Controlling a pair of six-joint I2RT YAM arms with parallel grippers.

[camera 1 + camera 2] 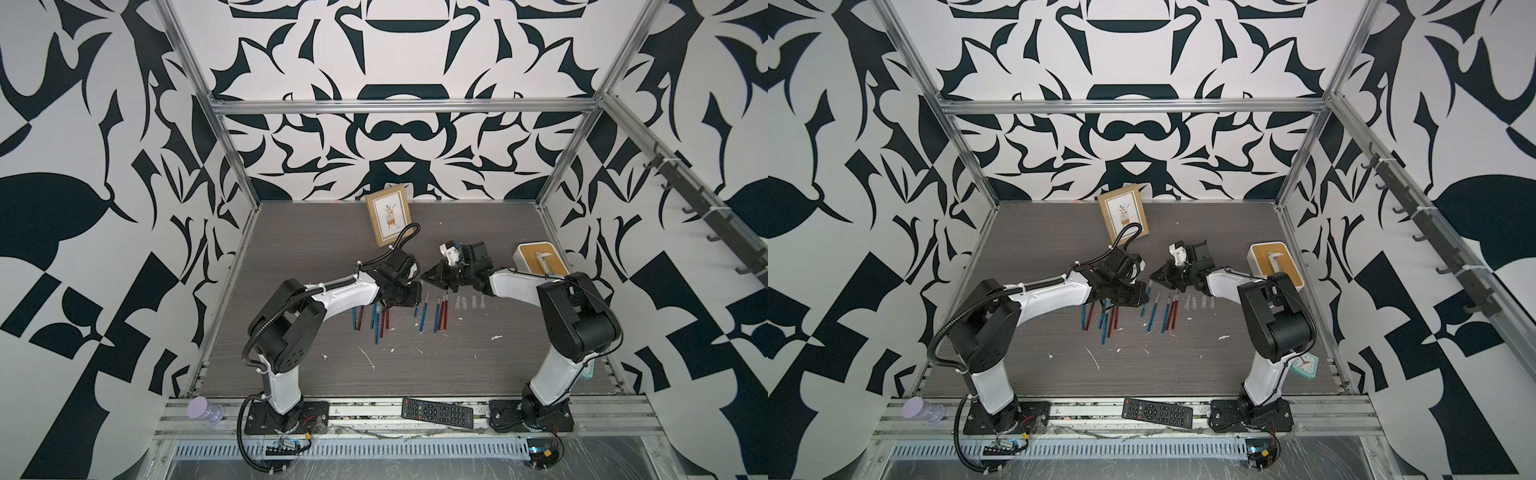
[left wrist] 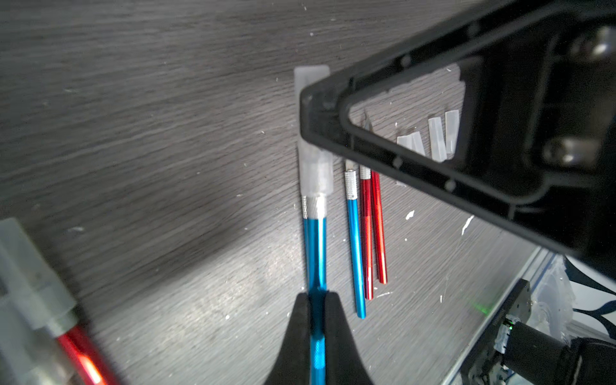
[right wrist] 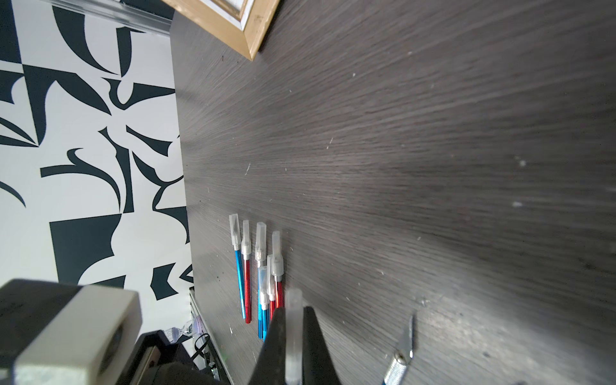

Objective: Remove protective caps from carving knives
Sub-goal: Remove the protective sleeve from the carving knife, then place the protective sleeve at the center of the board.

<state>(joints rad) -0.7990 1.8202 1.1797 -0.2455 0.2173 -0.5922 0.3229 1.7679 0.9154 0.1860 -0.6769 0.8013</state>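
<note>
My left gripper [image 2: 316, 296] is shut on the blue handle of a carving knife [image 2: 315, 246], held above the table. A translucent protective cap [image 2: 315, 176] still covers its collar and blade. My right gripper [image 3: 293, 311] is shut on that cap [image 3: 294, 300]. In a top view the two grippers meet tip to tip, left [image 1: 417, 289] and right [image 1: 424, 277]. Several capped knives [image 1: 374, 320] lie under my left arm. Several uncapped knives [image 1: 436, 311] lie to their right, with loose caps [image 1: 469, 301] beyond them.
A picture frame [image 1: 388, 214] lies at the back. A white box with a wooden top [image 1: 538, 259] stands behind my right arm. A black remote [image 1: 436, 413] rests on the front rail, a purple timer [image 1: 203, 411] at the front left. White flecks [image 1: 368, 357] dot the table.
</note>
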